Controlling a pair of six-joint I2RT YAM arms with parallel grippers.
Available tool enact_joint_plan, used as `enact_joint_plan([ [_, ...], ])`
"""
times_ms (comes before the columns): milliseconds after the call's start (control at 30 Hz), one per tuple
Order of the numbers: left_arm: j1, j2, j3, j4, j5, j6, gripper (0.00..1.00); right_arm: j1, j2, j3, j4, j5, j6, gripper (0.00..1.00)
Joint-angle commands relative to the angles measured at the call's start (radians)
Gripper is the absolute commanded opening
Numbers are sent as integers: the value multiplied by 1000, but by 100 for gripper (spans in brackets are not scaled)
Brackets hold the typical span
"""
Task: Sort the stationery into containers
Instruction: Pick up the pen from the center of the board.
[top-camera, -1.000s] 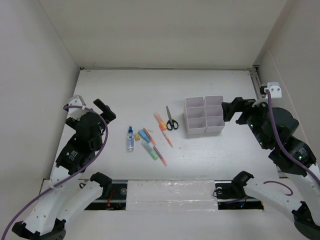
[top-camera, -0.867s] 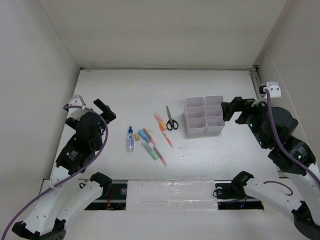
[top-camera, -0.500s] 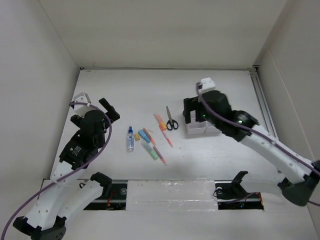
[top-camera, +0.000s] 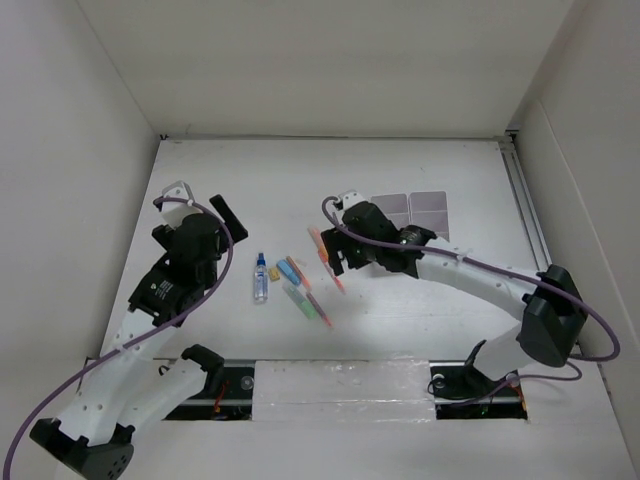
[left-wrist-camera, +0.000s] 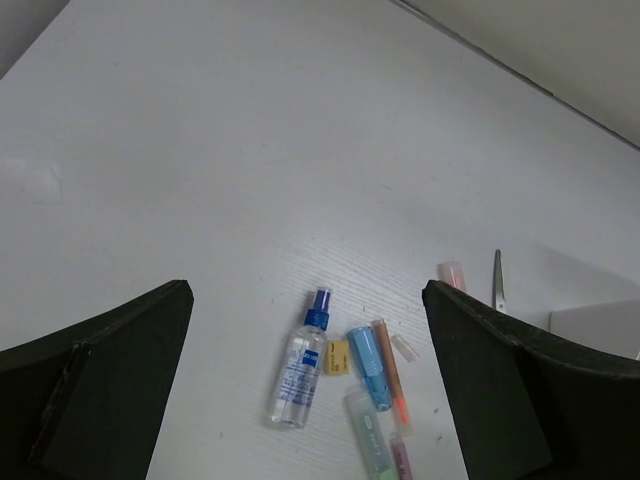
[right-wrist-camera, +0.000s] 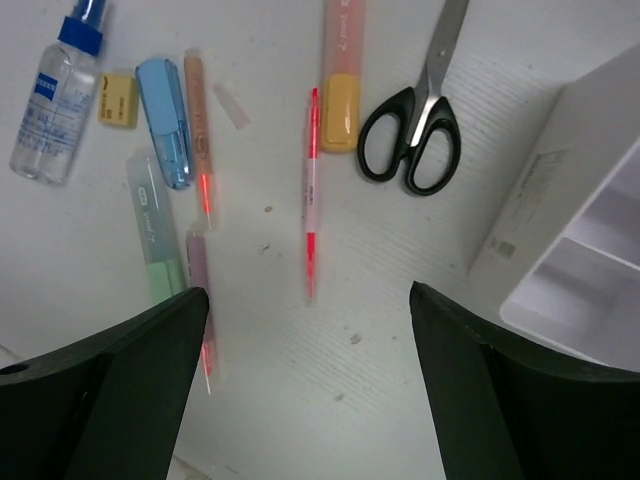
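As the top camera shows, my left gripper (top-camera: 226, 213) hangs wide open and empty, left of the bottle (top-camera: 260, 279). My right gripper (top-camera: 335, 252) hovers over the markers (top-camera: 296, 276), near the containers (top-camera: 428, 208).

Left wrist: jaws fully spread, nothing held, bottle lying below.

Right wrist: jaws parted, nothing gripped. Scissors (right-wrist-camera: 428, 95) lie just beside a container wall, pink pen (right-wrist-camera: 311, 200) beneath.

Matt grained table (right-wrist-camera: 380, 420), clear plastic bottle (right-wrist-camera: 55, 100), steel-bladed scissors (right-wrist-camera: 427, 100)
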Motion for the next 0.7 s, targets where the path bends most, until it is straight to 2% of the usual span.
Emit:
enact_joint_plan([
  [0,2,-17,17,6,-11,-3,100,19,45,-28,108,-58,16,87],
  [433,2,-17,17,6,-11,-3,100,38,229,-19,146,-1,25,79],
  [500,2,-17,17,6,-11,-3,100,38,269,-4,146,10,25,73],
  [667,2,-17,17,6,-2,-3,100,38,300,6,146,10,16,73],
])
